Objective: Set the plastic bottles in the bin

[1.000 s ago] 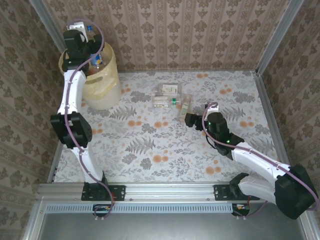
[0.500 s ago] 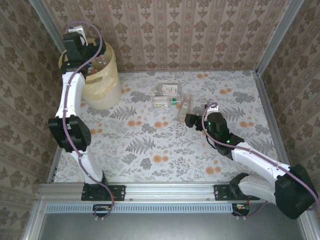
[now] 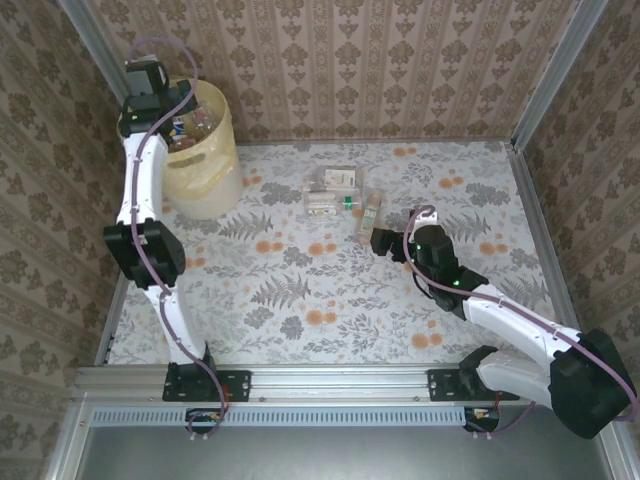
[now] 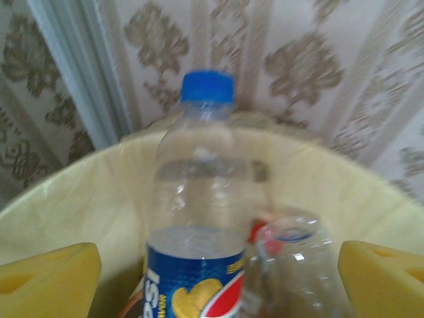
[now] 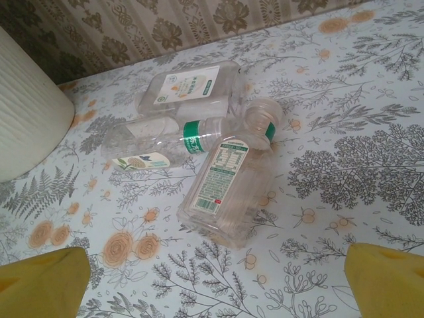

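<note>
Mostly done, I'd say. The bin (image 3: 207, 186) in the far-left corner already held several, including a blue-capped bottle (image 4: 199, 218). Left end effector (image 4: 212, 278) hung spread over it, empty. Three clear bottles (image 5: 222, 189) lay mid-desk (image 3: 300, 300), right end effector (image 5: 213, 283) spread near them.

Three plastic bottles (image 5: 215, 192) on the table (image 3: 300, 300); one bin (image 3: 205, 185)

Far-left corner of floral-patterned table (image 3: 300, 300): pale yellow round plastic bin (image 3: 205, 170), blue-capped clear plastic bottle (image 4: 195, 199) upright inside. Mid-table, right of bin: three clear plastic bottles (image 3: 335, 204) clustered, touching.
</note>
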Motion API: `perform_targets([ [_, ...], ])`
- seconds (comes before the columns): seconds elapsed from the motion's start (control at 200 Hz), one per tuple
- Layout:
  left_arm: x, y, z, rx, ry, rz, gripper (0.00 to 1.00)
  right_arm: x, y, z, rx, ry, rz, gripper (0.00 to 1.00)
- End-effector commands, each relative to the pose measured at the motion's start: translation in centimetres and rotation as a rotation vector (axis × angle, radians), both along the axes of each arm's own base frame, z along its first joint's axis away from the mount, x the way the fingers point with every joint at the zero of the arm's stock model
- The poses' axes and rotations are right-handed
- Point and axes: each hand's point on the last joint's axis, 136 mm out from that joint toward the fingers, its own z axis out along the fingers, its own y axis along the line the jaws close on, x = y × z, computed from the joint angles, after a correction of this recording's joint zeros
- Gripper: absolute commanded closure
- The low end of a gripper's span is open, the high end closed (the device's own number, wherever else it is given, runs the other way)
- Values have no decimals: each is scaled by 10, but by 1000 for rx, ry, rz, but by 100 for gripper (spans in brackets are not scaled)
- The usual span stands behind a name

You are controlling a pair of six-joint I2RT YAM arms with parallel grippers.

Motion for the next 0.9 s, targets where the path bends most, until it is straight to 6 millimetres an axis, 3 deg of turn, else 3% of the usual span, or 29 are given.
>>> perform_targets([
  [0.0,-2,21,-19,60,76,48,11,-2,-11,0,-21,1,-39,0],
  [0.245,19,22,-50,31,131,5,22,-1,-10,-2,-21,8,-42,0],
  [0.38,23,21,-50,13,131,6,34,-1,-11,-1,-24,8,-44,0],
  [0.56,13,9,-14,14,69,-32,40,-1,-12,-1,-28,6,-46,0],
  [0.75,-15,0,32,39,3,-74,42,0,-10,-5,-30,11,-43,0],
  [0.895,-36,-6,49,65,-17,-111,44,1,-9,-8,-28,16,-39,0],
])
